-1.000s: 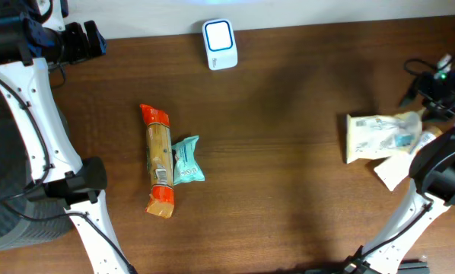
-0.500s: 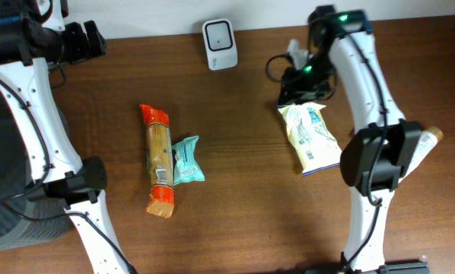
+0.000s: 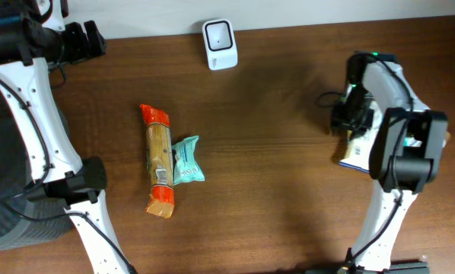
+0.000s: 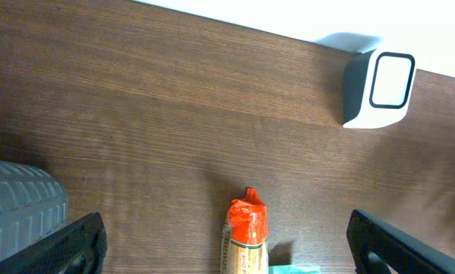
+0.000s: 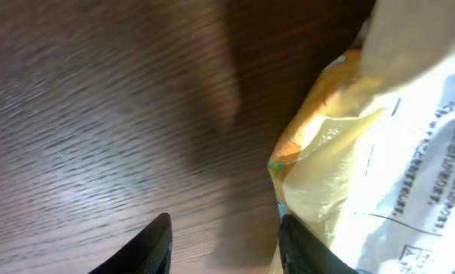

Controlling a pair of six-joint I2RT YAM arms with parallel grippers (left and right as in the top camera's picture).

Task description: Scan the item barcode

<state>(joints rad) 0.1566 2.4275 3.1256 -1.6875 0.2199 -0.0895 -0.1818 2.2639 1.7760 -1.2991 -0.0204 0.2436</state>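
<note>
The white barcode scanner (image 3: 219, 44) stands at the table's back edge and shows in the left wrist view as scanner (image 4: 380, 87). A yellow-and-white snack packet (image 3: 353, 154) lies at the right, mostly under my right arm. My right gripper (image 3: 348, 116) is at its far left part. In the right wrist view the packet (image 5: 380, 144) sits against the outer side of the right finger (image 5: 307, 247). Only bare wood shows between the jaws, so my right gripper (image 5: 227, 240) is open. My left gripper (image 4: 227, 247) hangs wide open at the back left, holding nothing.
An orange-ended spaghetti pack (image 3: 160, 160) lies left of centre, and a small teal packet (image 3: 186, 160) touches its right side. The spaghetti pack's top (image 4: 247, 228) shows below the left gripper. A grey ribbed object (image 4: 18, 209) is at the far left.
My right arm has swung from the right of the scanner back to the right side of the table, and the snack packet came with it. The left arm has not moved.
</note>
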